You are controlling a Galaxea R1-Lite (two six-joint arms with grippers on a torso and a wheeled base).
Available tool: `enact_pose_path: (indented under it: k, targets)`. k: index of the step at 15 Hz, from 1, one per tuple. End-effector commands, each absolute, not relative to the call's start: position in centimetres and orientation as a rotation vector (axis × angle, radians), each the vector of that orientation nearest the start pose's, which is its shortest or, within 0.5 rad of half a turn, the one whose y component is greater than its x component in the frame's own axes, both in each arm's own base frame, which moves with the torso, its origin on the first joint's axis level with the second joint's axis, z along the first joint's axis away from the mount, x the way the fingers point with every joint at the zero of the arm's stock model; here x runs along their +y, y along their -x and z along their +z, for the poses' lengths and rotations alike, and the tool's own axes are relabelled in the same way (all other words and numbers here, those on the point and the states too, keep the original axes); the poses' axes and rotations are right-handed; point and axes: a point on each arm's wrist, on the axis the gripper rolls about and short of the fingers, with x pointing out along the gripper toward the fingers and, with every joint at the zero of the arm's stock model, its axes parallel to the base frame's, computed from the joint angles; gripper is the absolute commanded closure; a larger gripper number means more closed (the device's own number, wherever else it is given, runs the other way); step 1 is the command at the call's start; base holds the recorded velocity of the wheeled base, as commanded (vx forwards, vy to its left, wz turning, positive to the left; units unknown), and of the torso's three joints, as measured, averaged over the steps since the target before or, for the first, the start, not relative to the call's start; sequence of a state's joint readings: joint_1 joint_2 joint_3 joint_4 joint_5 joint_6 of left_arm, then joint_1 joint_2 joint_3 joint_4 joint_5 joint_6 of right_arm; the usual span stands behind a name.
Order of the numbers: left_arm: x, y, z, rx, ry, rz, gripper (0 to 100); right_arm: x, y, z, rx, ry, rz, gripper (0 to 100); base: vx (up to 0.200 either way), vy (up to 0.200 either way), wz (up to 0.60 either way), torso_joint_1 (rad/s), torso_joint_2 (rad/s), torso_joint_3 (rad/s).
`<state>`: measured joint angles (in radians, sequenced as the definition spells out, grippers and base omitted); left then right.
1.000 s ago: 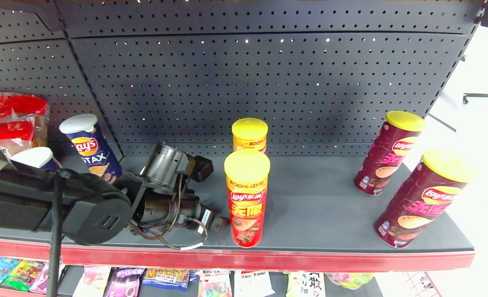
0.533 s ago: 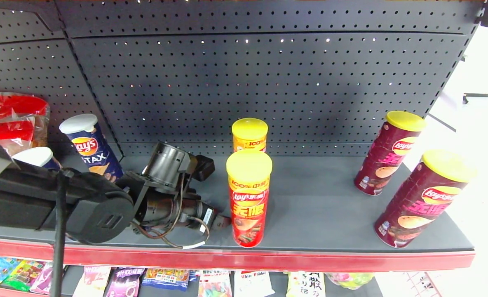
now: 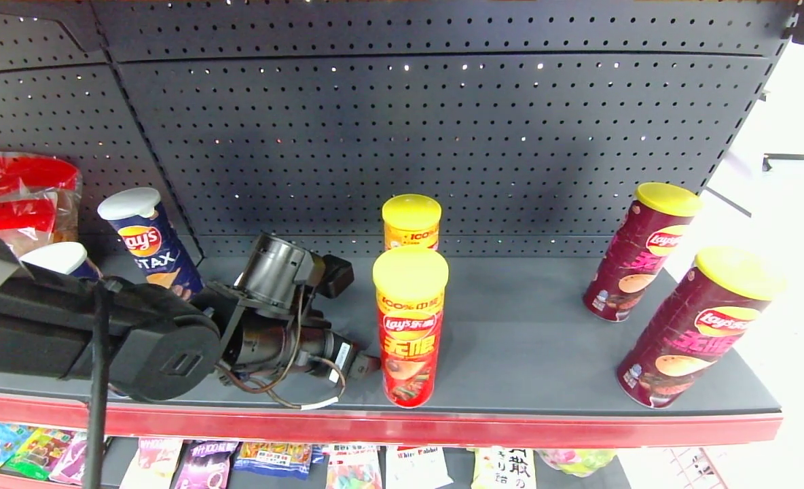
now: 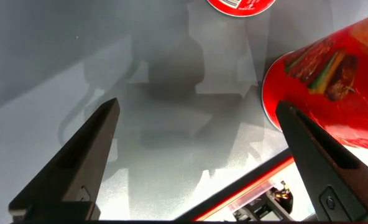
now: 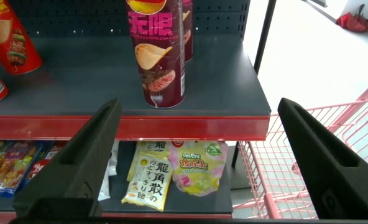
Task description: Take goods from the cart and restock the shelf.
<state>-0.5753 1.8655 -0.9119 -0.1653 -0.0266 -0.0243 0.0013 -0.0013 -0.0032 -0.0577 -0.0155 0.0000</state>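
A: How many cans stand on the shelf (image 3: 524,339)?
B: Six. Two red cans (image 3: 407,339) (image 3: 411,224), two dark red cans (image 3: 636,251) (image 3: 697,333), two blue cans (image 3: 151,248) (image 3: 59,258).
A: And the little bags (image 3: 273,458) underneath?
B: Lots. Some are cut off, so I can't count them.

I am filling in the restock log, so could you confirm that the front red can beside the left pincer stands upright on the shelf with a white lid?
Not quite: the head view shows its lid is yellow, not white. The front red can does stand upright on the shelf beside the left pincer.
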Motion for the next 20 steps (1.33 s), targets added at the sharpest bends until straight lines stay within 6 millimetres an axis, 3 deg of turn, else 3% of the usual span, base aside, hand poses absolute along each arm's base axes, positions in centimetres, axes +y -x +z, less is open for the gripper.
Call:
enact_pose_path:
  k: [1,4,5,6,7,9,11,12,13,14,15,16,17,18,20]
  targets:
    - [-17.5,-26.9,11.6,0.775,-0.194,-0.558,0,0.0,2.3,8.2,-0.061,-0.001,-0.014,0,0.000,0.000,0.00,0.000,0.00,0.000]
    - [-16.2,-25.3,13.2,0.748,-0.151,-0.535,0,0.0,2.3,8.2,-0.061,0.006,-0.014,0,0.000,0.000,0.00,0.000,0.00,0.000]
    - [-15.5,-24.4,14.0,0.729,-0.129,-0.526,0,0.0,2.3,8.2,-0.061,0.010,-0.011,0,0.000,0.000,0.00,0.000,0.00,0.000]
    - [-13.9,-22.3,15.4,0.689,-0.109,-0.523,0,0.0,2.3,8.2,-0.061,0.018,0.004,0,0.000,0.000,0.00,0.000,0.00,0.000]
    - [-13.7,-22.1,15.5,0.686,-0.107,-0.522,0,0.0,2.3,8.3,-0.063,0.020,0.006,0,0.000,0.000,0.00,0.000,0.00,0.000]
    - [-9.8,-15.5,17.3,0.587,-0.088,-0.535,0,0.1,2.3,8.2,-0.056,0.046,0.057,0,0.000,0.000,0.00,0.000,0.00,0.000]
    - [-7.4,-12.0,18.2,0.557,-0.082,-0.518,0,0.2,2.4,8.3,-0.059,0.047,0.101,0,0.000,0.000,0.00,0.000,0.00,0.000]
    - [-5.3,-8.6,19.3,0.537,-0.083,-0.490,0,0.2,2.4,8.2,-0.056,0.047,0.108,0,0.000,0.000,0.00,0.000,0.00,0.000]
    - [-4.6,-7.6,19.6,0.533,-0.085,-0.480,0,0.2,2.4,8.2,-0.056,0.047,0.106,0,0.000,0.000,0.00,0.000,0.00,0.000]
    - [-2.1,-3.9,20.2,0.526,-0.100,-0.402,0,0.2,2.4,8.3,-0.044,0.047,0.102,0,0.000,0.000,0.00,0.000,0.00,0.000]
    - [-0.2,-1.2,19.9,0.521,-0.114,-0.297,0,0.2,2.6,8.6,-0.028,0.047,0.102,0,0.000,0.000,0.00,0.000,0.00,0.000]
    - [0.2,-0.7,19.7,0.521,-0.117,-0.275,0,0.2,2.7,8.7,-0.024,0.049,0.102,0,0.000,0.000,0.00,0.000,0.00,0.000]
    - [2.5,3.6,18.2,0.506,-0.119,-0.159,0,0.3,2.7,9.3,0.033,0.046,0.097,0,0.000,0.000,0.00,0.000,0.00,0.000]
    - [3.2,5.9,16.8,0.502,-0.105,-0.104,0,0.2,2.8,8.9,0.047,0.045,0.098,0,0.000,0.000,0.00,0.000,0.00,0.000]
    - [2.6,7.6,14.8,0.479,-0.052,0.050,0,0.2,3.0,8.7,0.028,0.049,0.102,0,0.000,0.000,0.00,0.000,0.00,0.000]
